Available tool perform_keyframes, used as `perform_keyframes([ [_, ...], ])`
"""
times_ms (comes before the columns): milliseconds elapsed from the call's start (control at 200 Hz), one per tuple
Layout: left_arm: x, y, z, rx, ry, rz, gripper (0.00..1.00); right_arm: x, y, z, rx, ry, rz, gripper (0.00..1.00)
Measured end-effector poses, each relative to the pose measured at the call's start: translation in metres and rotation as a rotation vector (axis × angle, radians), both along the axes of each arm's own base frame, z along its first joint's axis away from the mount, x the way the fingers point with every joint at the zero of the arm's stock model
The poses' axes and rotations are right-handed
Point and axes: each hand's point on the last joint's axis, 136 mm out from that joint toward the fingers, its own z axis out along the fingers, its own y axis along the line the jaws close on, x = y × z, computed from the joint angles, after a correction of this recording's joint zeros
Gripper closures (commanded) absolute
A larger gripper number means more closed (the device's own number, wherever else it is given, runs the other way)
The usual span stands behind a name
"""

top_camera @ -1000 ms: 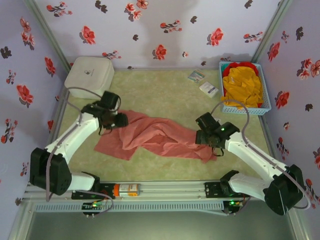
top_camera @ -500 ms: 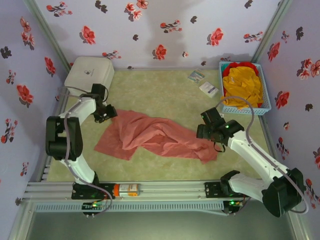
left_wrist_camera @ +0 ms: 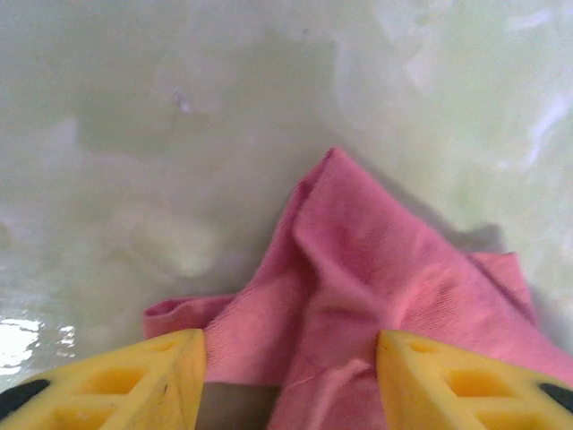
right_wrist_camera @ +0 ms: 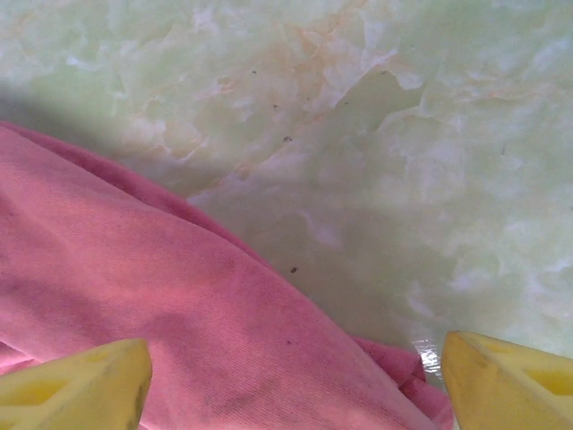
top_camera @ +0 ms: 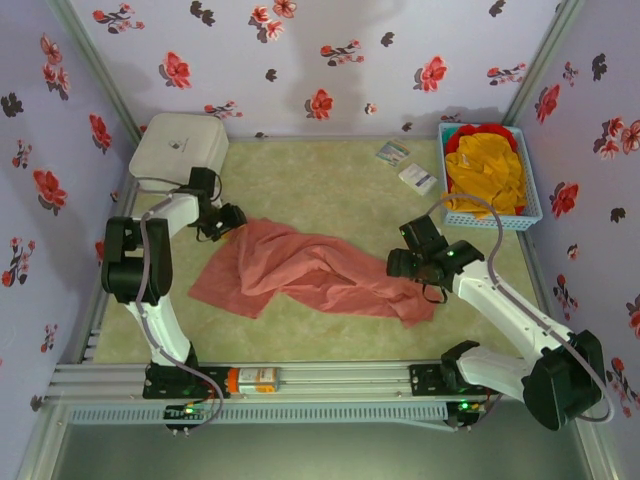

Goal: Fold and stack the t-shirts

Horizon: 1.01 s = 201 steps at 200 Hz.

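Our left claw (top_camera: 228,218) gapes half open and right claw (top_camera: 400,265) wide at ten and three o'clock of the pink t-shirt (top_camera: 300,270); closing too shallow, we may drop a corner.

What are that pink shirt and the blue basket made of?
The pink shirt looks like soft matte knit cloth, maybe cotton: fine ribbing, limp folds. The basket seems rigid plastic: an even blue lattice wall.

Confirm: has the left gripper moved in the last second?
Yes. The left gripper has shifted back toward the white box, and is now open at the far-left corner of the pink t-shirt.
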Motion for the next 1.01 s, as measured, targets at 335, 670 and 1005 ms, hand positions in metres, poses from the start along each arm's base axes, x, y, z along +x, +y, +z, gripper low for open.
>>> perform_keyframes([
  [335,0.022,-0.004,-0.003,-0.019,-0.022,0.004,0.49,0.001,0.003,-0.004,0.002,0.015,0.006,0.17],
  [670,0.044,-0.015,-0.001,-0.048,-0.028,-0.005,0.98,0.003,-0.001,-0.005,-0.019,0.008,-0.006,0.16],
  [1005,0.066,-0.045,0.051,-0.043,-0.142,-0.123,1.0,0.008,-0.014,-0.009,-0.054,0.009,-0.052,0.17],
])
